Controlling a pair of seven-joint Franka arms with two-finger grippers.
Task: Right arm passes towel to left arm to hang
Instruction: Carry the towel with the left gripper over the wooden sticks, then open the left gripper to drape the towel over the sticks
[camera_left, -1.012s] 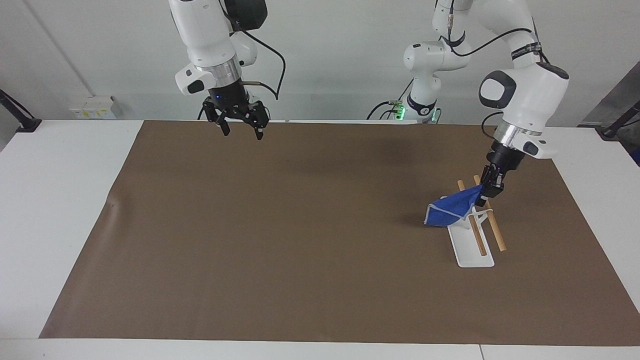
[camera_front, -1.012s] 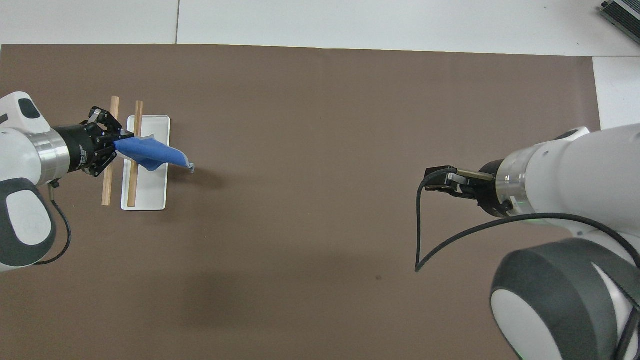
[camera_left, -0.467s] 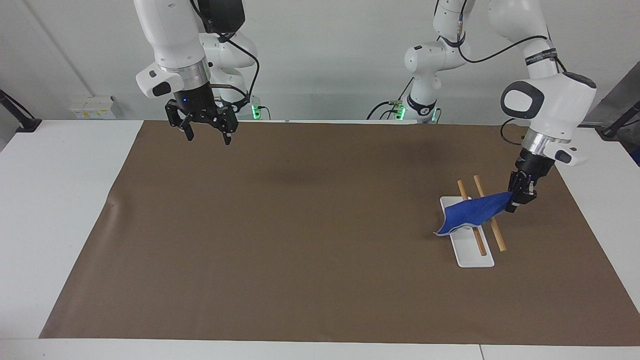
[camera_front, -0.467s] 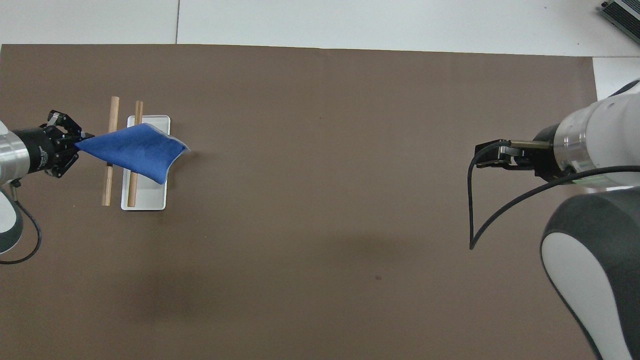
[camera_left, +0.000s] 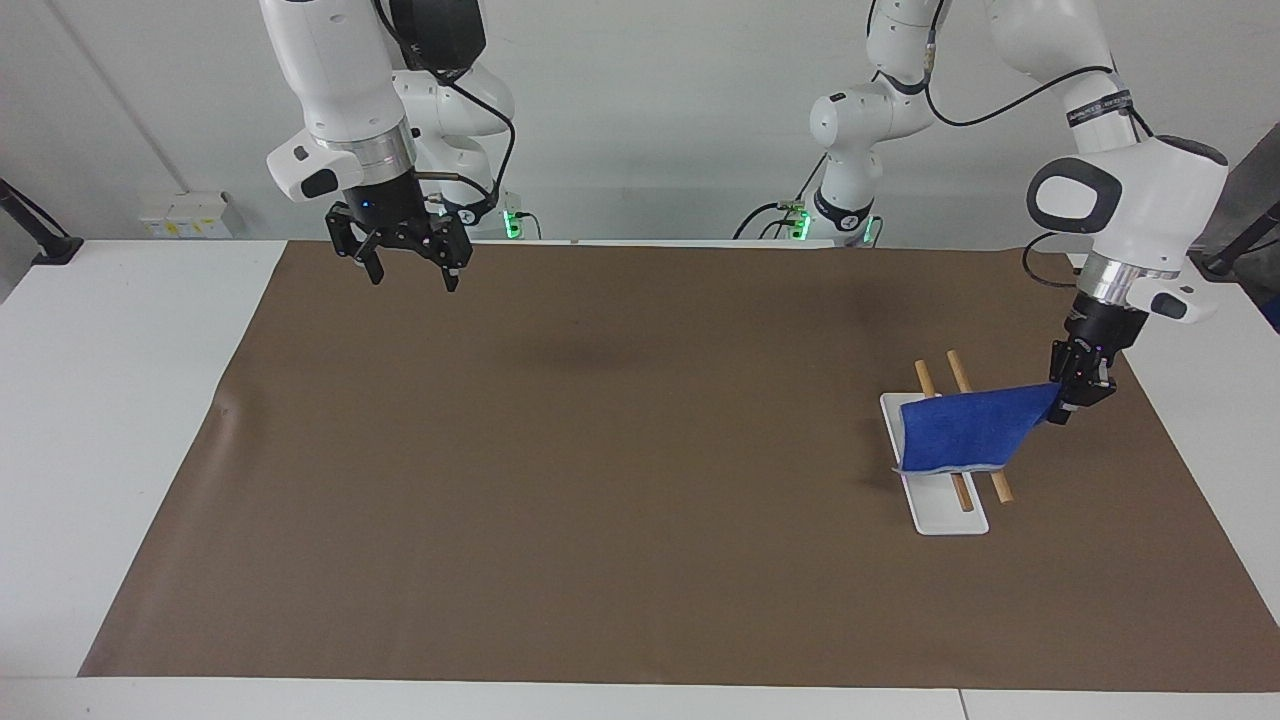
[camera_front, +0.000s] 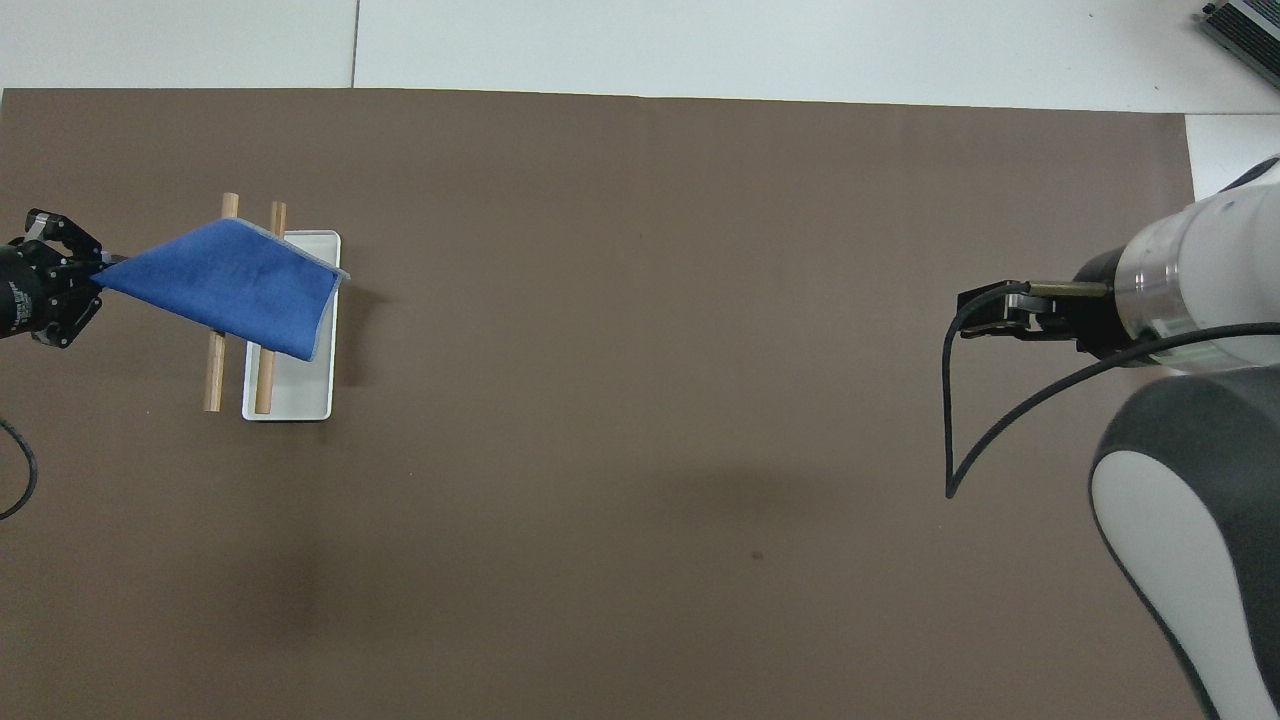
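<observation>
From the camera that faces the robots, I see the left gripper (camera_left: 1078, 395) pinching one corner of the blue towel (camera_left: 965, 431). Its fingers are closed tight on that corner. The towel hangs out from the gripper and spreads over the two wooden rods (camera_left: 977, 430) of the white tray (camera_left: 945, 512). I cannot tell if the towel rests on the rods or floats just above them. The tray sits on the brown mat (camera_left: 600, 460), toward the left arm's end of the table. The right gripper (camera_left: 405, 258) is up in the air over the edge of the mat nearest the robots, at the right arm's end. Its fingers are spread wide and hold nothing. The right arm has moved there.

From the camera up high, I see the left gripper (camera_front: 70, 285) at the edge of the picture, with the towel (camera_front: 230, 285) pulled out flat from it. The towel covers the middle of both rods (camera_front: 213, 372) and part of the tray (camera_front: 295, 390). The rod ends stick out past the towel on both sides. The right gripper (camera_front: 985, 318) is over the mat (camera_front: 640, 450), well apart from the towel.
</observation>
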